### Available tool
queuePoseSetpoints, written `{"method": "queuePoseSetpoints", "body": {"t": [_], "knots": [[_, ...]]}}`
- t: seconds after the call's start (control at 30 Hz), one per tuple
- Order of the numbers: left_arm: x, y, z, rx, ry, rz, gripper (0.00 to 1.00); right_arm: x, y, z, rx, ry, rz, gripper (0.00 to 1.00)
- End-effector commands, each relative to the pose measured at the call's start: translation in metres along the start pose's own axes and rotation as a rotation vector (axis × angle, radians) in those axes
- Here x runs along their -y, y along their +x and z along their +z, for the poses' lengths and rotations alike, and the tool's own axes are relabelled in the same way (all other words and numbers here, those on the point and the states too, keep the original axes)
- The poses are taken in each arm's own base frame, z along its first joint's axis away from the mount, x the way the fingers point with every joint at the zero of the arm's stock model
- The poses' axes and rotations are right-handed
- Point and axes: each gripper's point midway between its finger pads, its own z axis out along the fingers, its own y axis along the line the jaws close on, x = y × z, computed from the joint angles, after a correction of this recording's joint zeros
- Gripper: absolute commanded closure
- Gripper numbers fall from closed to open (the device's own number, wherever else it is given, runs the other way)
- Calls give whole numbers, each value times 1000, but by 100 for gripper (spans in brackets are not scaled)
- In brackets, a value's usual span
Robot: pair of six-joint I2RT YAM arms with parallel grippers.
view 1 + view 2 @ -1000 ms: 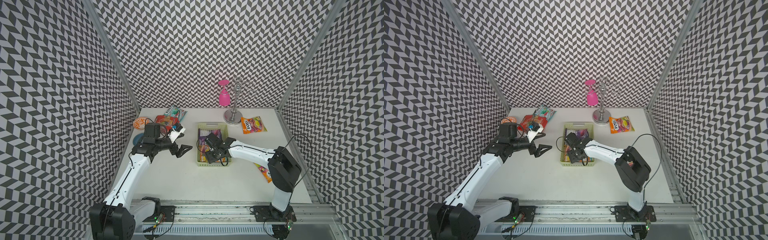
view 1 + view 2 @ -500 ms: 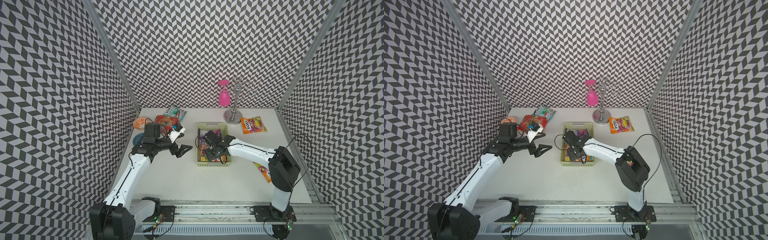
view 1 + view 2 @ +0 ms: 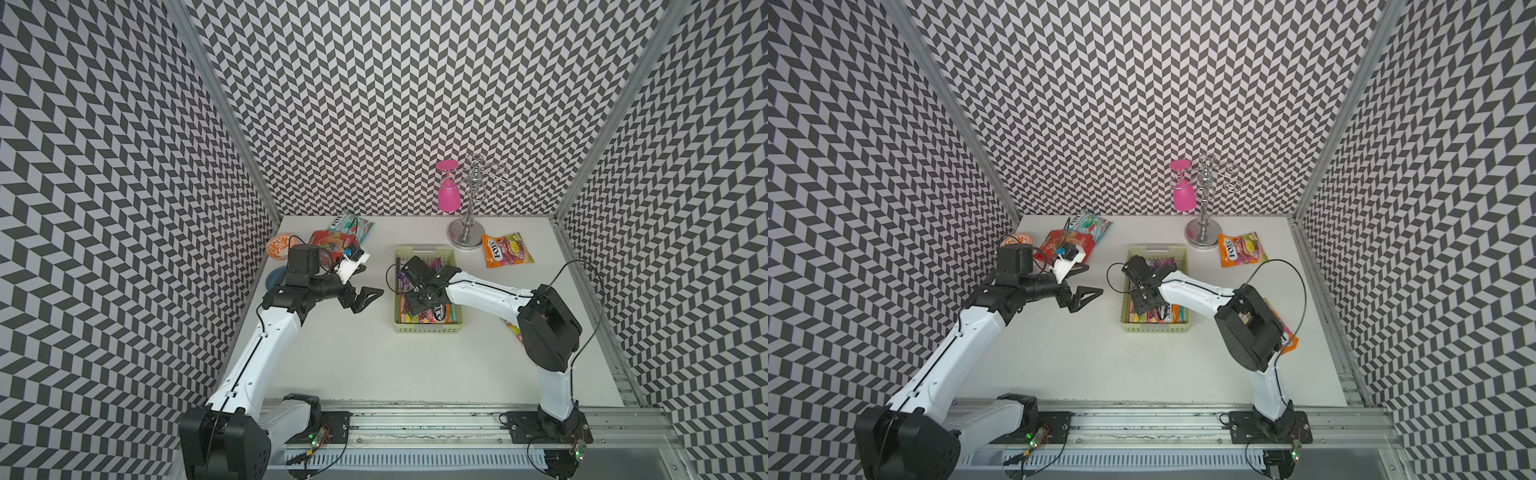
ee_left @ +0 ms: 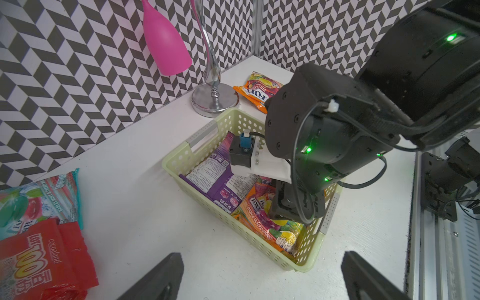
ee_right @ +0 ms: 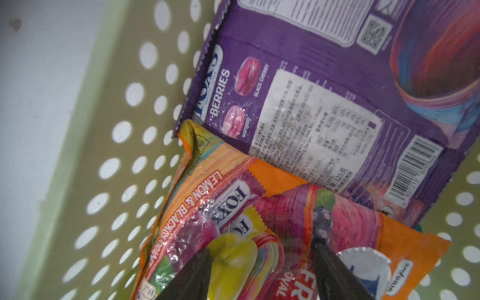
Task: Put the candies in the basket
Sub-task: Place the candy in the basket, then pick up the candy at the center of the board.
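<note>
The basket (image 3: 428, 328) has 3 candy bags in it, I think: a purple bag (image 5: 324, 85), an orange lemon bag (image 5: 207, 181), and a top orange bag (image 5: 350, 215) lying over that one. The right gripper (image 5: 263, 250) is down inside the basket, right over the top bag. Its 2 fingers stand apart, and the bag's puffy middle shows between them. They do not look like they are squeezing it. The left gripper (image 4: 262, 259) hangs beside the basket's left side, above the bare table (image 3: 374, 365). It is spread wide and holds nothing.

More candies wait outside the basket. A red bag (image 3: 328, 241) and a teal bag (image 3: 353, 224) lie well off its far left corner. A far orange bag (image 3: 507, 249) lies past its far right corner. A hidden orange bag (image 3: 1289, 338) peeks out from under the right arm (image 3: 1196, 291), off the basket's right side.

These bags look light, soft and shiny, so they may slip. A flat sealed edge is probably the best place to pinch, because the sweets inside slide around.
</note>
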Motion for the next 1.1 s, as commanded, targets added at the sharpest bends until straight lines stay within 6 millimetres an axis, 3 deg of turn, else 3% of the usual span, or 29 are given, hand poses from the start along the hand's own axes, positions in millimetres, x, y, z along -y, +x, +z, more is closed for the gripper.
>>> {"method": "queuePoseSetpoints", "body": {"t": [0.0, 0.2, 0.43, 0.57, 0.67, 1.07], "knots": [[-21, -25, -9, 25, -107, 22, 1, -5, -3, -4, 13, -30, 15, 34], [-72, -37, -3, -25, -279, -34, 1, 11, -14, -52, 98, -19, 42, 34], [-120, -35, 28, -132, -426, -27, 2, 43, -14, -100, 198, -27, 103, 33], [-138, -32, 50, -196, -465, 3, 3, 63, -11, -121, 253, -5, 122, 33], [-154, -26, 68, -265, -502, 18, 4, 79, -4, -133, 284, 27, 136, 32], [-212, 13, 125, -467, -568, 46, 9, 129, 27, -160, 417, 42, 189, 6]]}}
